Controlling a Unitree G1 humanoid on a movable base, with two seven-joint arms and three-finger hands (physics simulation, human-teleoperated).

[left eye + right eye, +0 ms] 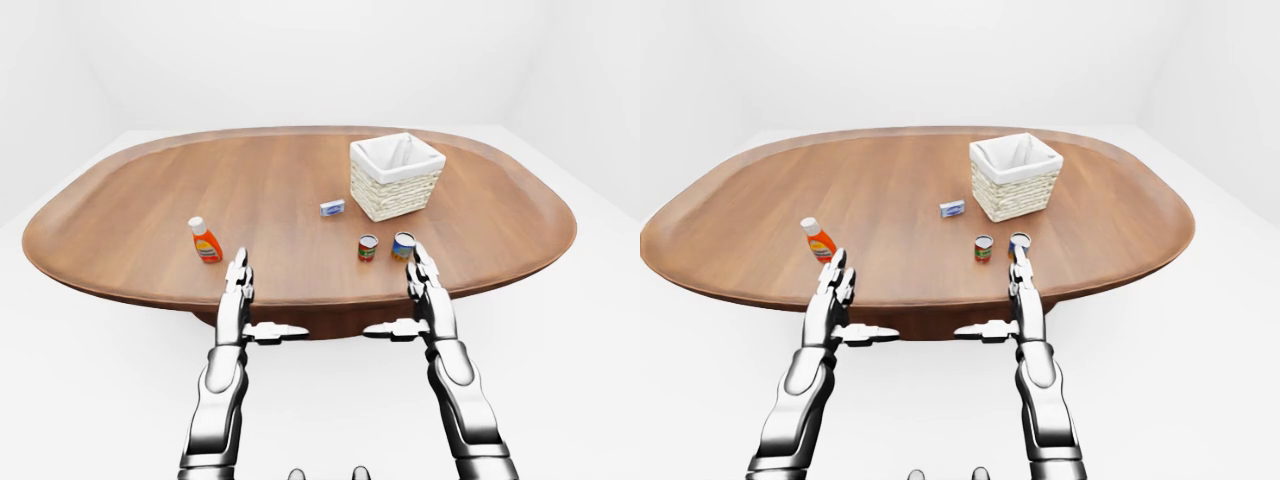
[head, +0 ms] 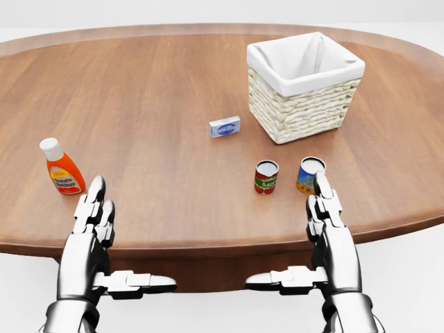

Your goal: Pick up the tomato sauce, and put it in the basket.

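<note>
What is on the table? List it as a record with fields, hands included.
table: oval wooden table
basket: white-lined wicker basket, upright, empty
tomato sauce: red-labelled can, upright, below the basket in the head view
second can: blue-labelled can, right of it
small box: blue-white box
bottle: orange bottle
left hand: open, empty
right hand: open, empty

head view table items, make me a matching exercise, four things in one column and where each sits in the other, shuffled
Things:
1. orange bottle
2. wicker basket
3. small blue-white box
4. blue-label can

Places in the head view:
A. upper right of the table
B. just above the right hand fingertips
C. far left, above the left hand
D. middle, left of the basket

Pairs: 1-C, 2-A, 3-D, 4-B
</note>
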